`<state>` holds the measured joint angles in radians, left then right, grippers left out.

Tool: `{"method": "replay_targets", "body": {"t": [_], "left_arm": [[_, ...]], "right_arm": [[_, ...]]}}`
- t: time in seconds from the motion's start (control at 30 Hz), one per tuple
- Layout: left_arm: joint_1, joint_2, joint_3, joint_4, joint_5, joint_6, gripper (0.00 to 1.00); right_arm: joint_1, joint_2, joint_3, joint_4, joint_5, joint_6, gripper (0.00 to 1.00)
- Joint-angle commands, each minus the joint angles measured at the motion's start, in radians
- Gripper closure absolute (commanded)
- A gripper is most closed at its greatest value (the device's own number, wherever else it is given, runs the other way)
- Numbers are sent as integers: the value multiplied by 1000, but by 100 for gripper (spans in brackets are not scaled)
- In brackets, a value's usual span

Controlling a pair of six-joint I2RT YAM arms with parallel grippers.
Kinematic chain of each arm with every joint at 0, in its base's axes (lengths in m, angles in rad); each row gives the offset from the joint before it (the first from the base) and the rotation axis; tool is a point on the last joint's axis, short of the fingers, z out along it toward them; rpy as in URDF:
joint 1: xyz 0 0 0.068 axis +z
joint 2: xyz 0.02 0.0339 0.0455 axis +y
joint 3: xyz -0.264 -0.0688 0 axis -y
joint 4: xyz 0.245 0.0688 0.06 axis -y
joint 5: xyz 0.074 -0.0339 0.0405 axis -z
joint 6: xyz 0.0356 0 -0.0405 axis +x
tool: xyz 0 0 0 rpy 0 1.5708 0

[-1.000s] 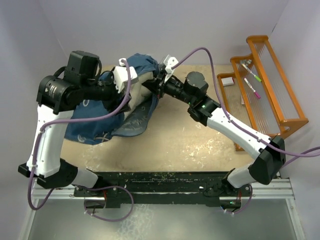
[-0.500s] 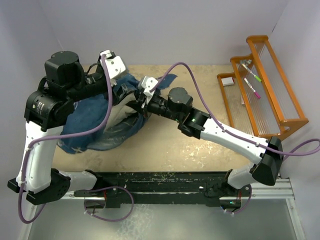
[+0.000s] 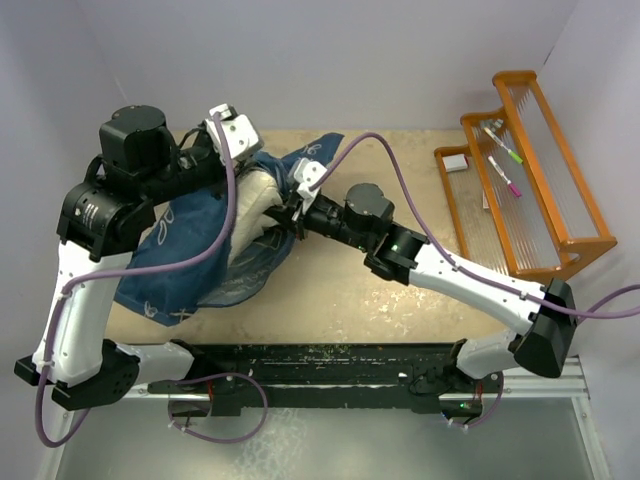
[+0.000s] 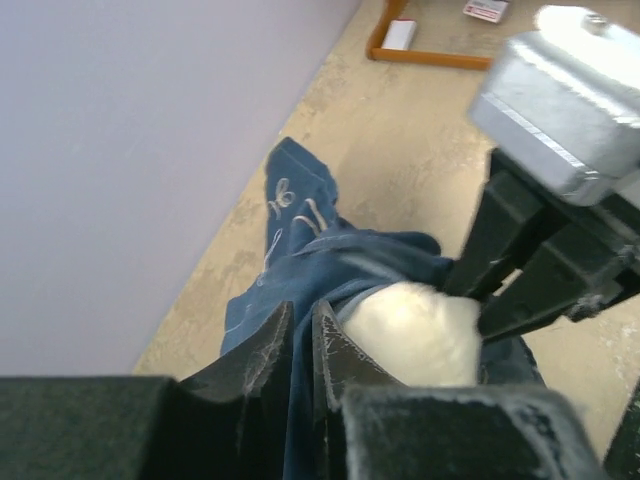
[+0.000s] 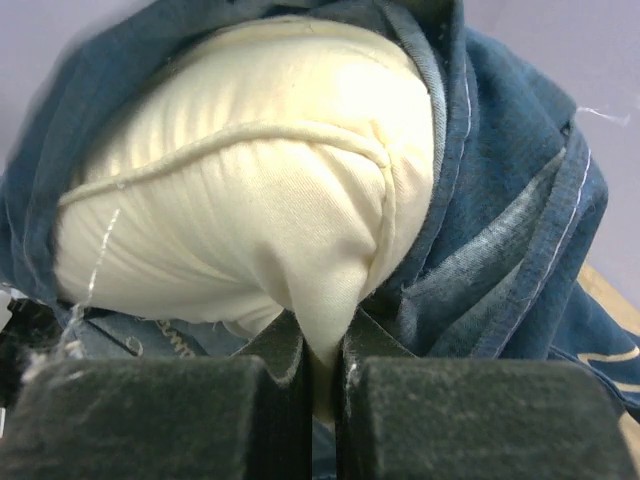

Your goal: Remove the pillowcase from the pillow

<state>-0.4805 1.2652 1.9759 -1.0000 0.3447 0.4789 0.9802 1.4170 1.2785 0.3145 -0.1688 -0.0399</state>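
Note:
The navy pillowcase (image 3: 185,265) with white drawings lies bunched at the table's left, and its mouth is peeled back round the cream pillow (image 3: 252,200). My left gripper (image 3: 256,164) is at the back edge of the bundle. Its jaws (image 4: 300,335) are shut on a fold of the pillowcase (image 4: 300,220) right beside the bare pillow (image 4: 415,330). My right gripper (image 3: 284,213) reaches in from the right. Its fingers (image 5: 322,350) are shut on a pinched corner of the pillow (image 5: 240,190), and the pillowcase (image 5: 500,220) wraps round behind.
An orange wooden rack (image 3: 545,200) stands at the table's right edge with two markers (image 3: 503,160) on it and a small white box (image 3: 455,162) beside it. Lavender walls close in at the back and left. Purple cables loop over both arms.
My left gripper has shut on the pillowcase fold. The right gripper, still holding the pillow corner, drew leftward and toward the near side, carrying the bundle along. More cream pillow shows now.

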Motion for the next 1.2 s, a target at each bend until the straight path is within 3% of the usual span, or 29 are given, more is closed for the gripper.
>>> {"method": "replay_targets", "body": {"t": [0.0, 0.1, 0.2, 0.3, 0.37, 0.43, 0.5, 0.53, 0.67, 0.87, 1.1, 1.17], "left_arm": [[2, -28, -3, 155, -128, -56, 86], [2, -31, -68, 283, -282, -96, 87], [2, -4, -128, 303, -393, -110, 92], [3, -2, -197, 281, -362, -131, 92], [14, -12, -191, 234, -233, -154, 85], [44, -9, -117, 136, -38, -167, 68], [61, 14, -1, 4, 107, -150, 34], [62, 25, 56, -59, 145, -135, 23], [63, 7, 111, -213, 223, -39, 9], [63, -15, -56, -162, 220, -39, 7], [64, -18, -118, -10, 153, -65, 20], [64, -19, -135, -1, 162, -72, 28]], "right_arm": [[2, -90, -63, 192, 79, 43, 100], [32, -104, -104, 197, 104, 55, 100], [31, -163, -182, 307, 92, 172, 100], [1, -202, -167, 288, 99, 221, 100], [-4, -199, -119, 212, 121, 222, 100], [-38, -178, -68, 127, 144, 253, 100], [-133, -145, -17, 35, 117, 311, 100], [-171, -137, 2, 7, 80, 328, 100], [-204, -144, 15, 2, -23, 277, 100], [-206, -160, 38, -26, -211, 189, 100], [-206, -172, 41, -93, -233, 168, 100], [-207, -169, 40, -85, -239, 180, 100]]}}
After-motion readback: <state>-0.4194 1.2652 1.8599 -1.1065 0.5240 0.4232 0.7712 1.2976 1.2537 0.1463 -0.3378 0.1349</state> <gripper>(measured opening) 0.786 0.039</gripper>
